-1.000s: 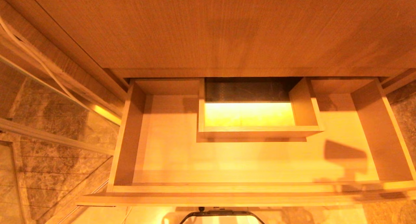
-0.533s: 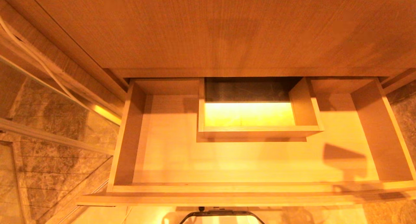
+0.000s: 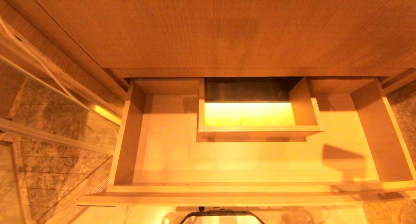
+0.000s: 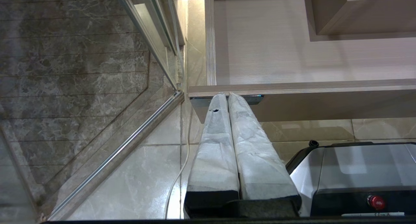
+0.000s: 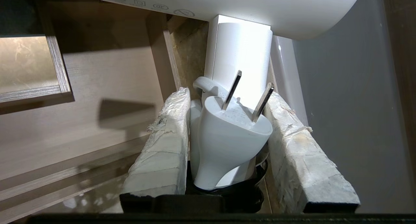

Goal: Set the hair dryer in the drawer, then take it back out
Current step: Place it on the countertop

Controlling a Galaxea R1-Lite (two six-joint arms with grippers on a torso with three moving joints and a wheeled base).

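Note:
The white hair dryer (image 5: 240, 48) shows only in the right wrist view, barrel across the far side and handle running back toward the camera. My right gripper (image 5: 227, 93) is shut on its handle, and the white two-pin plug (image 5: 227, 133) sits between the padded fingers too. The dryer hangs just outside the drawer's right side wall (image 5: 162, 55). The drawer (image 3: 128, 136) stands pulled wide open with nothing on its pale floor. Neither arm shows in the head view. My left gripper (image 4: 227, 94) is parked, shut and empty, below the drawer's front edge (image 4: 308, 87).
A boxed cut-out (image 3: 256, 131) rises in the drawer's back middle. The wooden cabinet front stands above and behind it. A glass panel and marble wall (image 3: 48, 120) stand on the left. A grey surface (image 5: 341, 103) lies close beside the dryer. My base (image 3: 221, 216) sits under the drawer front.
The shadow on the right of the drawer floor has crept slightly toward the front. Nothing else differs.

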